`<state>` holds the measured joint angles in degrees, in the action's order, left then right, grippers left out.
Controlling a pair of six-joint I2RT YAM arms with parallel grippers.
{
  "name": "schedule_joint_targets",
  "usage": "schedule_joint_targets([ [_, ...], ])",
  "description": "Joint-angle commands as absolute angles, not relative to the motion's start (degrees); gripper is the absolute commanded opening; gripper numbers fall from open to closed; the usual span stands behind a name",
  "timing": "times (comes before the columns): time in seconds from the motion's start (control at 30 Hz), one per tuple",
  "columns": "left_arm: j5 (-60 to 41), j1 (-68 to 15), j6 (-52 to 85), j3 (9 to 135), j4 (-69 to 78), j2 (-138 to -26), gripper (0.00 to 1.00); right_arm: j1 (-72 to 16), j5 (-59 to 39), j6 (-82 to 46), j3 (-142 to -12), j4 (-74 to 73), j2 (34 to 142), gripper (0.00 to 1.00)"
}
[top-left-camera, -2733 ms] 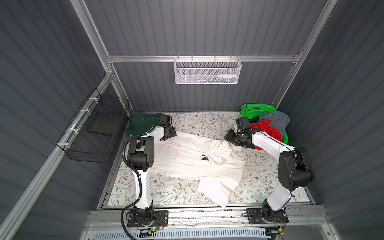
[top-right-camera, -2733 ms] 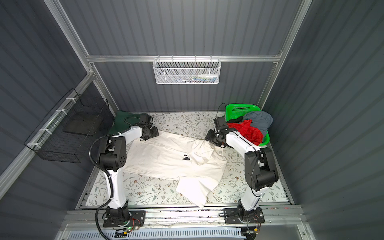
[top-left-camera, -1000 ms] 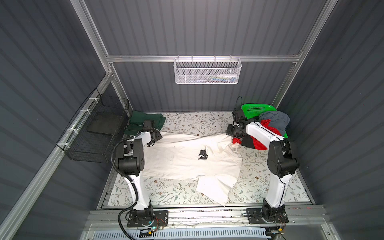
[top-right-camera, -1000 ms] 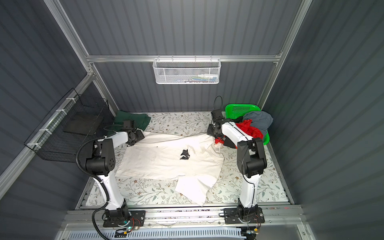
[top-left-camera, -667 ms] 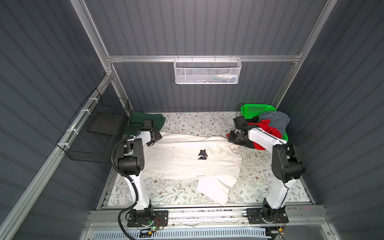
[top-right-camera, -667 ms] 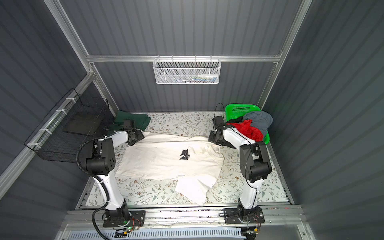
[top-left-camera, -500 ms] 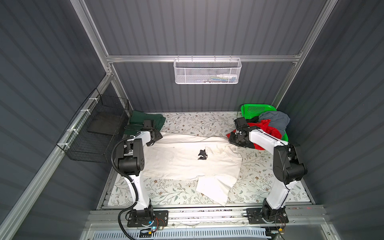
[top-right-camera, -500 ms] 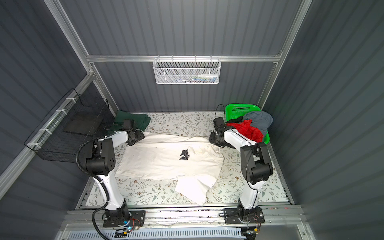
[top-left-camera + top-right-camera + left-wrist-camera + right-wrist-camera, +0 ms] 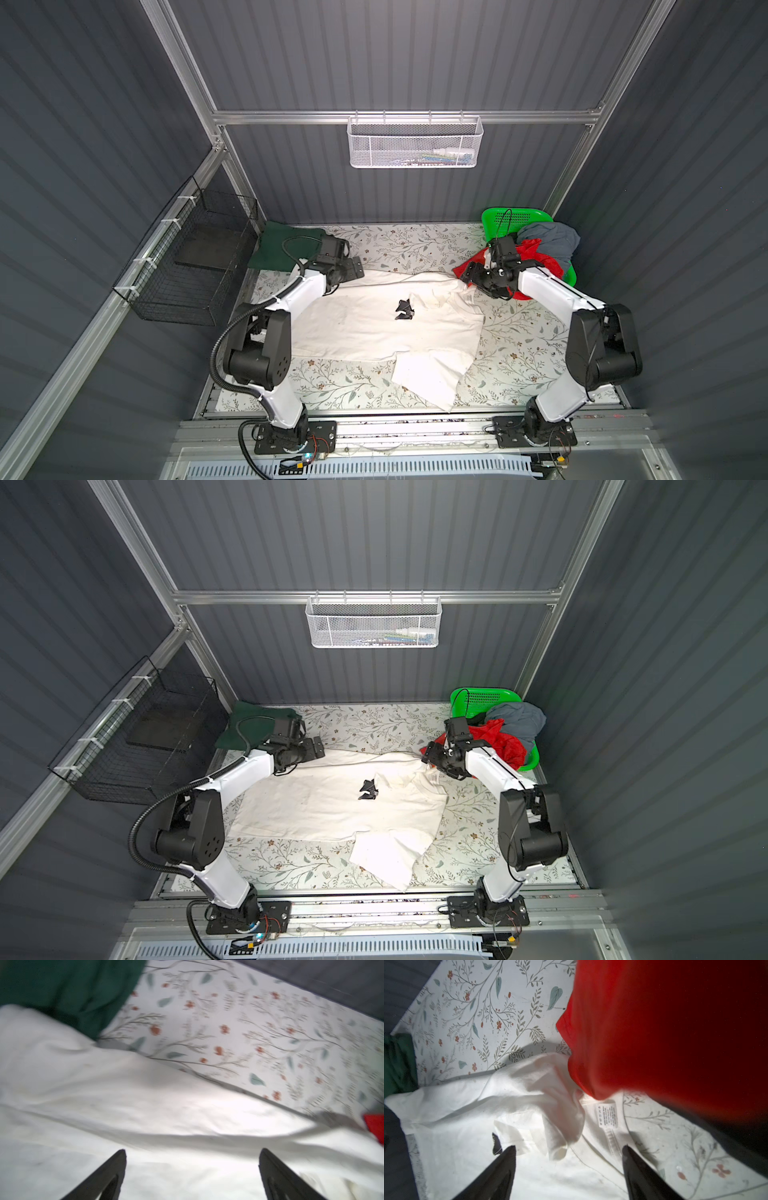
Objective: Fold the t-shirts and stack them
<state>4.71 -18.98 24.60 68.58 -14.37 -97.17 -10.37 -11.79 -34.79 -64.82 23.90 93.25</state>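
Note:
A large off-white t-shirt [image 9: 365, 332] [image 9: 324, 808] lies spread on the floral table, one sleeve toward the front and a small black patch [image 9: 404, 311] near its middle. My left gripper [image 9: 357, 268] [image 9: 192, 1159] hovers open over its far left edge, nothing between the fingers. My right gripper [image 9: 469, 277] [image 9: 569, 1155] stands open over the collar, near the neck label [image 9: 608, 1114]. A folded dark green shirt [image 9: 282, 249] [image 9: 62, 987] lies at the back left. A red shirt [image 9: 540, 266] [image 9: 654, 1032] and a grey-blue one [image 9: 548, 241] spill from the basket.
The bright green plastic basket [image 9: 511, 216] stands in the back right corner. A black wire basket [image 9: 195, 257] hangs on the left wall and a white mesh one [image 9: 415, 141] on the back wall. Bare floral table [image 9: 528, 349] shows right of the off-white shirt.
Both grippers have opened and let go of the off-white shirt's far edge. The left gripper has shifted right along that edge; the right one has drawn slightly to the right.

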Motion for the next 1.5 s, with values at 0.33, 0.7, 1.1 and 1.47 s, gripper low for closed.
schedule_joint_targets([
  [0.33, -7.0, -38.1, 21.0, 76.8, -9.4, -110.3, 0.87, -6.5, -17.1, -38.2, -46.8, 15.0, 80.8, 0.99],
  [0.7, -6.6, -44.9, 21.8, 89.8, -11.1, -121.7, 0.73, -3.8, -21.5, -38.8, -37.1, 10.6, 77.3, 0.99],
  [1.1, 0.0, -46.3, 22.2, 96.1, -16.8, -128.2, 0.63, -0.7, -23.7, -37.4, -34.3, 9.5, 75.5, 0.99],
  [1.47, 0.0, -47.3, 22.5, 97.4, -15.3, -130.2, 0.61, -0.3, -25.5, -38.0, -33.7, 8.0, 76.5, 0.99],
])
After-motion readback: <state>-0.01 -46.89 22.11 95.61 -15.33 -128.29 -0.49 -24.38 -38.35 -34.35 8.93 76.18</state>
